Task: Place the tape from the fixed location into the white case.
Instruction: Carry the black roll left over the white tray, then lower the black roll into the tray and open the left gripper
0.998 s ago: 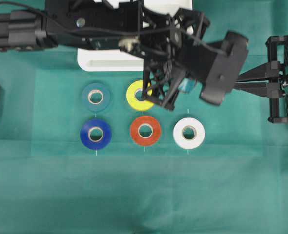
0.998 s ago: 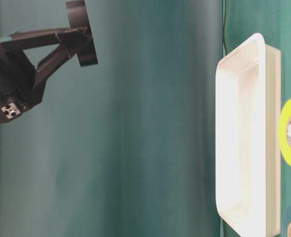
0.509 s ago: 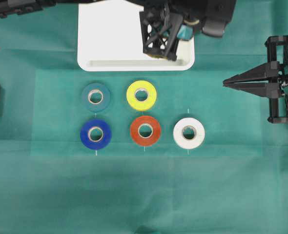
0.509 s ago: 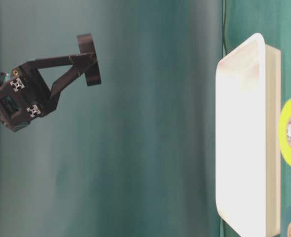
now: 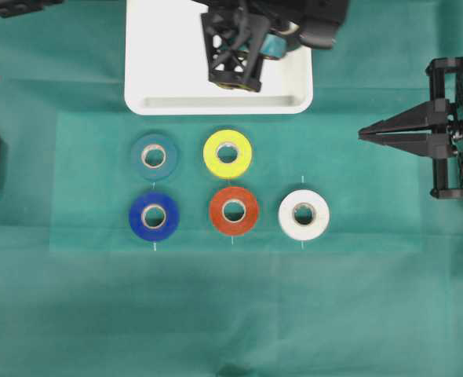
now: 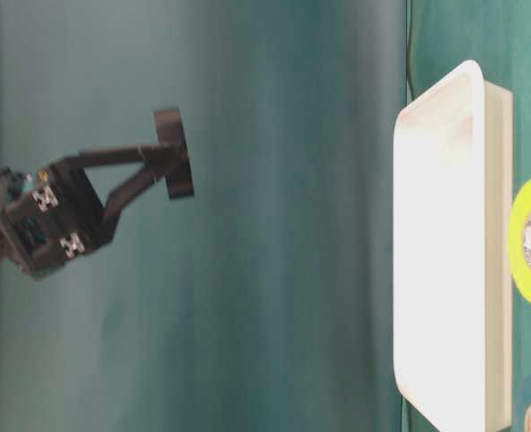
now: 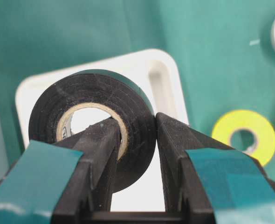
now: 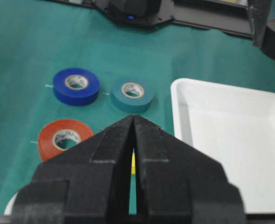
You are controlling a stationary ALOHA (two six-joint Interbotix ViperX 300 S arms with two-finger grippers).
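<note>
Five rolls are lying at six o'clock of the white case [image 5: 169, 86]; the left gripper [image 7: 136, 140], pinching the tape [image 7: 93, 119], has drifted leftward, seemingly over it; the right gripper [image 8: 133, 140] is sitting closed.

Surfaces as I see them from my station: mostly matt, with one glossy tray.

The tape [image 7: 93, 126] looks like matt black vinyl, faintly ridged, around a pale cardboard-like core. The white case [image 5: 169, 59] reads as smooth, glossy plastic. I see matt black plastic fingers [image 7: 100, 154] on the left gripper [image 7: 136, 140], with teal tape patches at 7 and 5 o'clock. The tablecloth [image 5: 231, 314] is creased green fabric.
</note>
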